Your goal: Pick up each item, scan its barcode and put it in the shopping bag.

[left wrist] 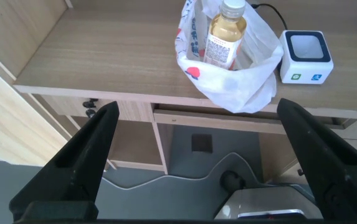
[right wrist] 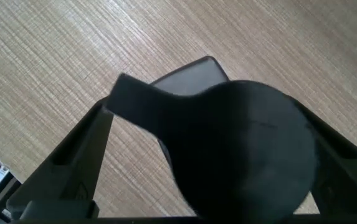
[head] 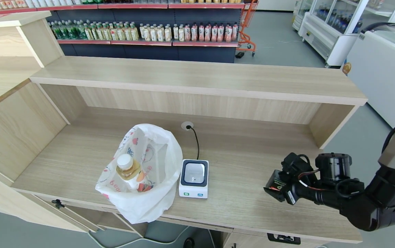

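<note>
A white shopping bag (head: 156, 193) stands on the wooden counter (head: 245, 151), with a yellow-drink bottle (head: 127, 167) upright inside it. Just right of the bag lies the white barcode scanner (head: 194, 178), window facing up. My right gripper (head: 276, 186) hovers low over the counter to the right of the scanner, open, with a dark rounded shape (right wrist: 247, 149) that hides most of the space between its fingers (right wrist: 72, 162). My left gripper (left wrist: 198, 111) hangs open and empty above the counter's front edge, facing the bag (left wrist: 240, 87), the bottle (left wrist: 225, 34) and the scanner (left wrist: 306, 56).
A raised shelf (head: 197, 79) runs along the back of the counter, and side walls close both ends. The scanner's black cable (head: 196, 141) leads to a hole behind it. Drawers (left wrist: 215, 118) sit under the counter's edge.
</note>
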Robot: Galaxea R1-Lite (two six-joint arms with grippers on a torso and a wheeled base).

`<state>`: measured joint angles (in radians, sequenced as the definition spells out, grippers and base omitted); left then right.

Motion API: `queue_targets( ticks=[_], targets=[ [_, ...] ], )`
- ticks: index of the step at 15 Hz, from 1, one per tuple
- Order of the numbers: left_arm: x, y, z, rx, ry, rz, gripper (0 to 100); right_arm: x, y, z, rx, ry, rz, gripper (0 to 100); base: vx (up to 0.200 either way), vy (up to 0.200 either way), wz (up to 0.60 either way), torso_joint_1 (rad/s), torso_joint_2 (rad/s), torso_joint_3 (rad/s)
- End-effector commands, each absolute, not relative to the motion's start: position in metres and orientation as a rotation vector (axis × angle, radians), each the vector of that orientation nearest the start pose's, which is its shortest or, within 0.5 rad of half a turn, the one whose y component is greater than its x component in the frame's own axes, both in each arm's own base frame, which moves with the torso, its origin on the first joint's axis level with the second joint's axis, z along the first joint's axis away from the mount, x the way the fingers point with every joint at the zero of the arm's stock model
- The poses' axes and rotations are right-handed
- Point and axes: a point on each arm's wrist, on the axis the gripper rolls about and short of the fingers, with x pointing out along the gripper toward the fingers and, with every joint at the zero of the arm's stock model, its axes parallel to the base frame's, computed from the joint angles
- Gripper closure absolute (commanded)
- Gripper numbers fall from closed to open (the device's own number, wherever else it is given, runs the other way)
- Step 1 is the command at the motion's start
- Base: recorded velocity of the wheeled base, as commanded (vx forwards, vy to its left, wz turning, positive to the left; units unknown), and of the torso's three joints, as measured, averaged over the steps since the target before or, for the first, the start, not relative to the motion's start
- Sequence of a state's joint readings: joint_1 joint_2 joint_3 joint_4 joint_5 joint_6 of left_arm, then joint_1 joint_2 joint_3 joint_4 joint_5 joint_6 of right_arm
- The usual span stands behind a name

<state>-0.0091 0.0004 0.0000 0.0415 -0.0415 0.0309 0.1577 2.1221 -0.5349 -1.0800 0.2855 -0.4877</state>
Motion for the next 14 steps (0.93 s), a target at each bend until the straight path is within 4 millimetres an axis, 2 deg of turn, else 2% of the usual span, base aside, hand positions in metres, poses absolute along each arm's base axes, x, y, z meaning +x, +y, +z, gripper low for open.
queue_targets(
  ticks=[1,4,7,9,12,14],
  targets=[
    [-0.023,-0.001,0.071,0.03,0.041,-0.051,0,0.318,0.06,0.024,-0.436,0.401,0.562,100,0.0,0.0,0.0,0.0,0.0,0.0],
    [-0.023,-0.001,0.071,0.03,0.041,-0.051,0,0.322,0.065,0.02,-0.439,0.398,0.587,100,0.0,0.0,0.0,0.0,0.0,0.0],
    [-0.023,-0.001,0.071,0.03,0.041,-0.051,0,0.323,0.067,0.027,-0.471,0.343,0.588,100,0.0,0.0,0.0,0.0,0.0,0.0],
    [-0.023,-0.001,0.071,0.03,0.041,-0.051,0,0.317,0.055,0.049,-0.562,0.267,0.552,100,0.0,0.0,0.0,0.0,0.0,0.0],
    [-0.023,-0.001,0.071,0.03,0.041,-0.051,0,0.285,0.023,0.087,-0.689,0.184,0.458,100,0.0,0.0,0.0,0.0,0.0,0.0],
    [-0.023,-0.001,0.071,0.03,0.041,-0.051,0,0.261,0.006,0.134,-0.85,0.013,0.354,100,0.0,0.0,0.0,0.0,0.0,0.0]
  ],
)
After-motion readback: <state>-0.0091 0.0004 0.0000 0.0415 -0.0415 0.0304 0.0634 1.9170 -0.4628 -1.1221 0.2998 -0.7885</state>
